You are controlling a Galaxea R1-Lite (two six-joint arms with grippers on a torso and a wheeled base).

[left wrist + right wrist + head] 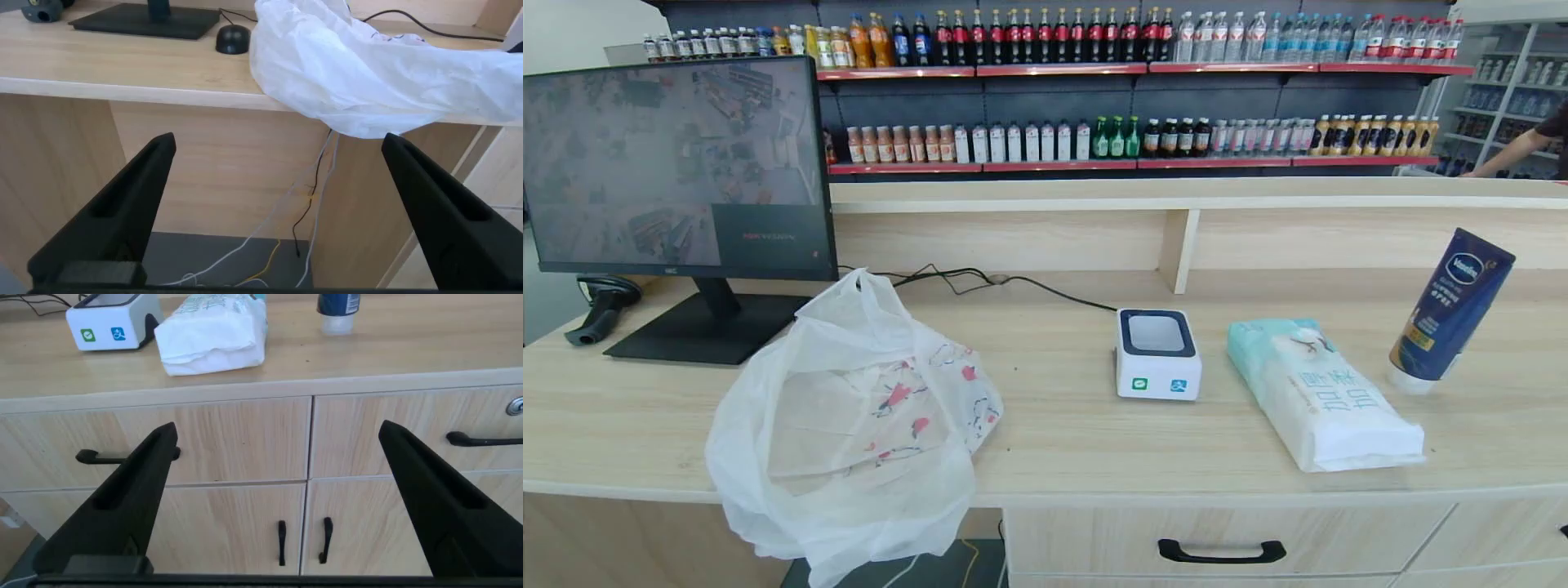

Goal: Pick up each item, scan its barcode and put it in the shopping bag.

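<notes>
counter (1078,441): one, wood
shopping bag (849,425): one
scanner (1158,353): one
items: two, tissue pack (1319,396) and blue tube (1450,314)
my left claw (278,145): wide
my right claw (277,430): wide

Wooden counter (1062,425) with drawers (1221,531) fronts dark bottle-stocked shelves (1062,71).

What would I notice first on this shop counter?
Probably the puffy white shopping bag slumped over the front edge of the counter on the left. Next come the little white scanner in the middle, with a tissue pack lying to its right and a dark blue tube standing on its cap beyond. Behind everything, long shelves of colourful bottles line the wall.
</notes>
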